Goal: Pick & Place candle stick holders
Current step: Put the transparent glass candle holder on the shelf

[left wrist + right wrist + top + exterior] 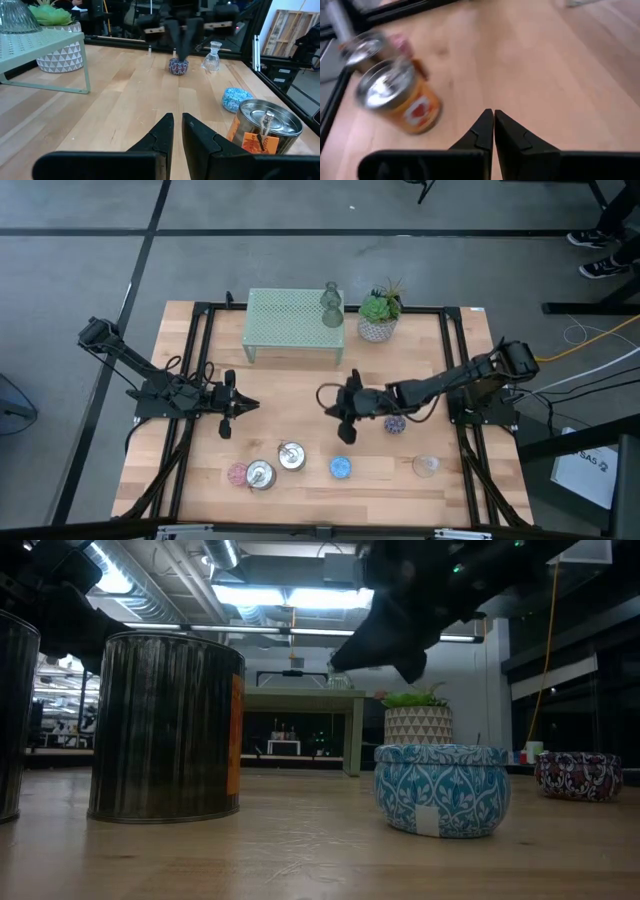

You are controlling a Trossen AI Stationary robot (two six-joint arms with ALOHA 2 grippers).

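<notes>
Along the near part of the table stand a pink holder [237, 473], two shiny silver tins [261, 475] [291, 456], a blue patterned holder [341, 468] and a clear glass holder [427, 466]. A purple patterned holder [396, 423] stands farther back on the right. An olive-green glass holder [331, 305] stands on the mesh stand. My left gripper [228, 420] is shut and empty, left of the tins. My right gripper [345, 430] is shut and empty, above the table behind the blue holder and left of the purple one.
The mint-green mesh stand [293, 323] and a green plant in a white pot [380, 315] stand at the far edge. Black rails [195, 370] run along both sides of the table. Bare wood lies in the middle, between the stand and the holders.
</notes>
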